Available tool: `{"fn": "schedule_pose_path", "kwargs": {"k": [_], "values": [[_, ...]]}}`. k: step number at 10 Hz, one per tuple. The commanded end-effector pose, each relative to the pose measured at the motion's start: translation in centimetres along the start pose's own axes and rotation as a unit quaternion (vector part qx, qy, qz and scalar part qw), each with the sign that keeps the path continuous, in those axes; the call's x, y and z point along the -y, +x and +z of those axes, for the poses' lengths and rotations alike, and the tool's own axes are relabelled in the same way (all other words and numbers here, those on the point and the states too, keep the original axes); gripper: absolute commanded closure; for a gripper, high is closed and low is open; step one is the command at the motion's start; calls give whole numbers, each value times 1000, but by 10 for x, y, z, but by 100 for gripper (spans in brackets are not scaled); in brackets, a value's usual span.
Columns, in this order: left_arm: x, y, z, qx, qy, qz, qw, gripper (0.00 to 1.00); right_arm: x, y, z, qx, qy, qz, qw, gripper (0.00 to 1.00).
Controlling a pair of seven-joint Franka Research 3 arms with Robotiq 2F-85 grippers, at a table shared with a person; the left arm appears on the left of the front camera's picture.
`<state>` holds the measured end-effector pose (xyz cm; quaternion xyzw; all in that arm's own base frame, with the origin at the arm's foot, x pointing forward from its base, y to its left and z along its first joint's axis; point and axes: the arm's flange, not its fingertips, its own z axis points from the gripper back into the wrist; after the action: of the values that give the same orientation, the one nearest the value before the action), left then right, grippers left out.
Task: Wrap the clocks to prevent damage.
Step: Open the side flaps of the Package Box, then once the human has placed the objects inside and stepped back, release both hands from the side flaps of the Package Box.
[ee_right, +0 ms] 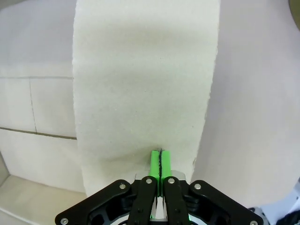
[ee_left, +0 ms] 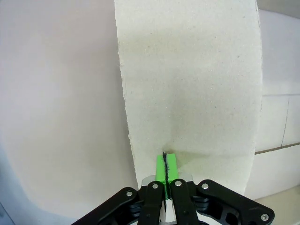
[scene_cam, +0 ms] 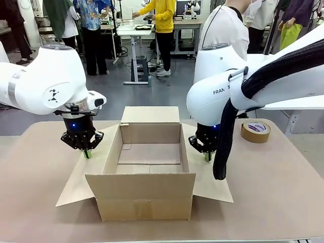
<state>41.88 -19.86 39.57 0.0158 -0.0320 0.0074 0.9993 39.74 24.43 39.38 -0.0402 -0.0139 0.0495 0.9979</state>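
The left gripper (ee_left: 165,157) has its green pads (ee_left: 170,166) pressed together with only a dark hairline between them. Whether anything thin is pinched there cannot be told. The right gripper (ee_right: 161,153) matches it, pads flat against each other.

Directly under each set of fingertips, and running straight away from them, lies a pale, rough-edged sheet. From the front camera this looks to be the folded-out brown cardboard side flap on that gripper's side: the left flap (scene_cam: 76,179) under the left gripper, the right flap (scene_cam: 211,185) under the right. Each gripper points down, with its tips at or just above the flap surface. Actual contact is too fine to judge.

Each flap's long axis runs along its side wall, from the robot's side toward the person. Each gripper stands toward the far half of that length, just outside the wall.

The open brown cardboard box (scene_cam: 144,200) lies inward from both grippers, between them and about equally near to each. Its floor is bare cardboard. Any move to load or close it would therefore seem to turn inward and upward from where the fingers sit.

Beyond the right gripper, on its outer side, a roll of brown packing tape (scene_cam: 255,131) rests flat on the tan table (scene_cam: 276,195). Farther still, a person in a white top (scene_cam: 225,30) stands at the far edge.
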Motion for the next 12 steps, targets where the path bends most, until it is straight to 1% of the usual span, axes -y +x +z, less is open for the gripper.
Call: {"fn": "schedule_pose_path", "kwargs": {"k": [1, 12], "values": [[0, -1, 2, 4, 5, -5, 1000, 100, 1, 0, -4, 0, -2, -15, 1000, 99], [0, -1, 2, 4, 5, -5, 1000, 100, 1, 0, -4, 0, -2, -15, 1000, 99]]}}
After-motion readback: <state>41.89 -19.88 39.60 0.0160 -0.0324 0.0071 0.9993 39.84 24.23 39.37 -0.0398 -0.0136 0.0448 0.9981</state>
